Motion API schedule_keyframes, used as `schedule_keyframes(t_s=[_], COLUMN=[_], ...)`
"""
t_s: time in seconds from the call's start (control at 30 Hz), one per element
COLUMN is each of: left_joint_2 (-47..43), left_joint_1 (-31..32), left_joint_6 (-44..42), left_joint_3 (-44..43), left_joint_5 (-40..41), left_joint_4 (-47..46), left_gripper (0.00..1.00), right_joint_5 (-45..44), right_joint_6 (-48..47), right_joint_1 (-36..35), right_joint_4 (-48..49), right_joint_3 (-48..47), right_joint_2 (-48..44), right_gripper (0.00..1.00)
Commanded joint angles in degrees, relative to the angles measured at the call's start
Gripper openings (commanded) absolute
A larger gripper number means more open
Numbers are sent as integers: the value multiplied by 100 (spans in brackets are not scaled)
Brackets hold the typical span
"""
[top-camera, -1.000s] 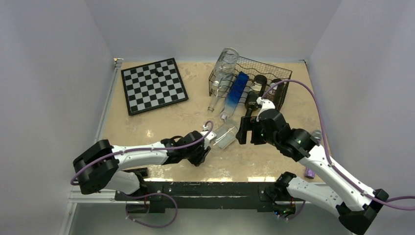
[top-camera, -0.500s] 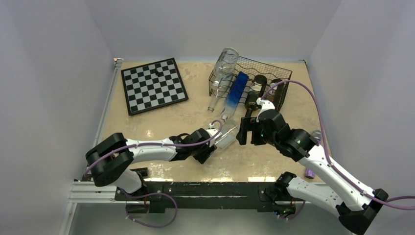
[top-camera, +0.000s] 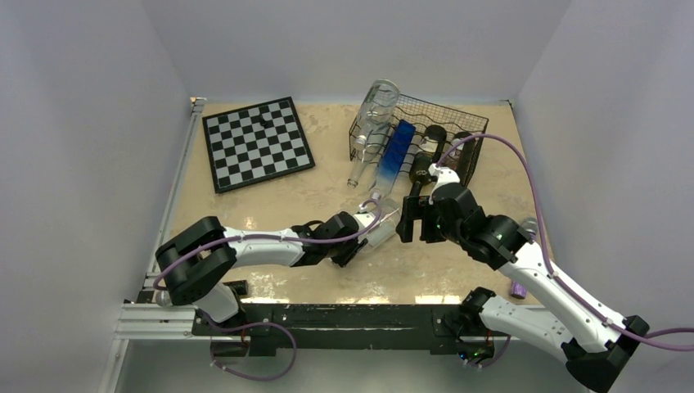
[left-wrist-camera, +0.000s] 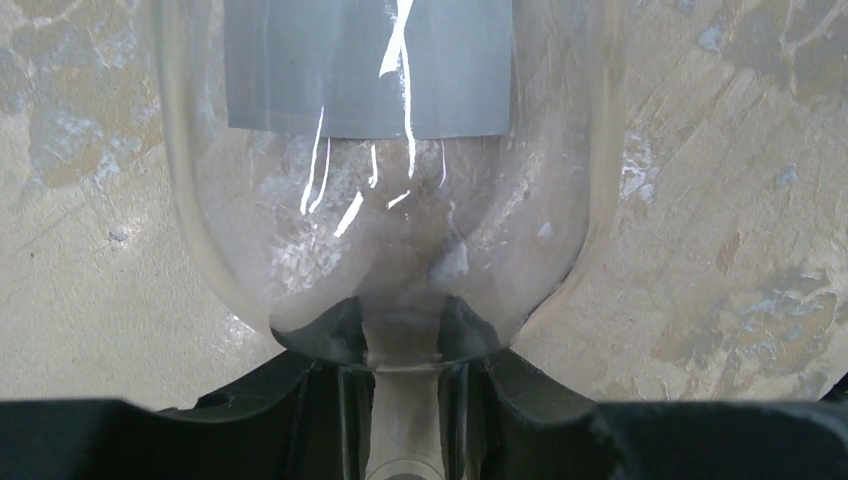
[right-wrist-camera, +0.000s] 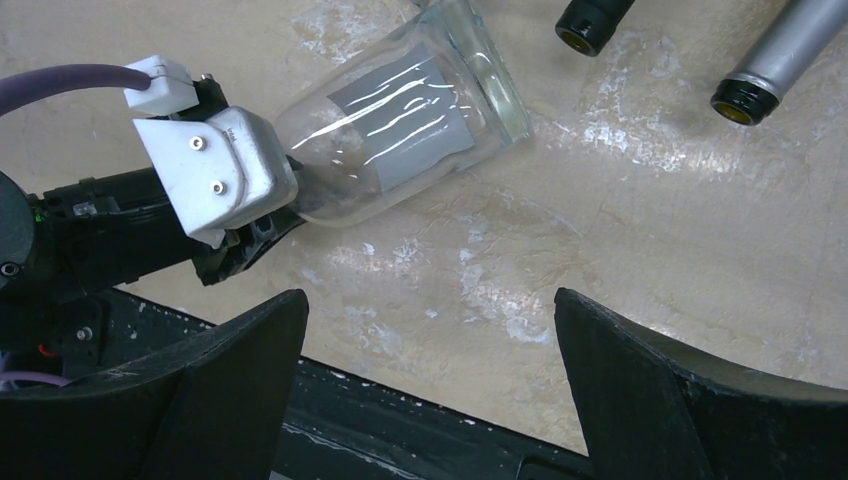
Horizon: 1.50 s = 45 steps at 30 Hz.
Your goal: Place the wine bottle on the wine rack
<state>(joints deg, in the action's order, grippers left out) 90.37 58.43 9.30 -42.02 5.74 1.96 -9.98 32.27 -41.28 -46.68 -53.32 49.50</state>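
The clear wine bottle point(right-wrist-camera: 400, 125) is lying on its side on the table point(right-wrist-camera: 650, 230), short of the wine rack point(top-camera: 468, 123), with the left gripper point(left-wrist-camera: 405, 345) pinching its neck tight. The right gripper point(right-wrist-camera: 430, 330) is hovering beside it, spread wide and holding nothing. Lifting by the neck alone is risking the heavy glass body swivelling or slipping.

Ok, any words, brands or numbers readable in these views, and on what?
None readable.
The grey label on the clear wine bottle is blank.
The chessboard shows only squares.
The bottles in the wine rack are too small to show any print.
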Motion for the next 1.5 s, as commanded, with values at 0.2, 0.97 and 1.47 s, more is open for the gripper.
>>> schedule_keyframes(t_s=[0.2,0.97,1.47], left_joint_2=[-154,-3156,-1156], left_joint_1=[-8,283,-29], left_joint_6=[-86,-636,-483], left_joint_3=[-47,-713,-3168], left_joint_5=[68,1104,1869], left_joint_4=[154,294,-1103], left_gripper=[0,0,0], right_joint_5=[-145,-801,-1513], right_joint_6=[-85,29,190], right_joint_1=[25,24,31], right_joint_4=[-15,-557,-969], right_joint_3=[-202,-912,-1005], right_joint_2=[82,-688,-1406], right_gripper=[98,98,97])
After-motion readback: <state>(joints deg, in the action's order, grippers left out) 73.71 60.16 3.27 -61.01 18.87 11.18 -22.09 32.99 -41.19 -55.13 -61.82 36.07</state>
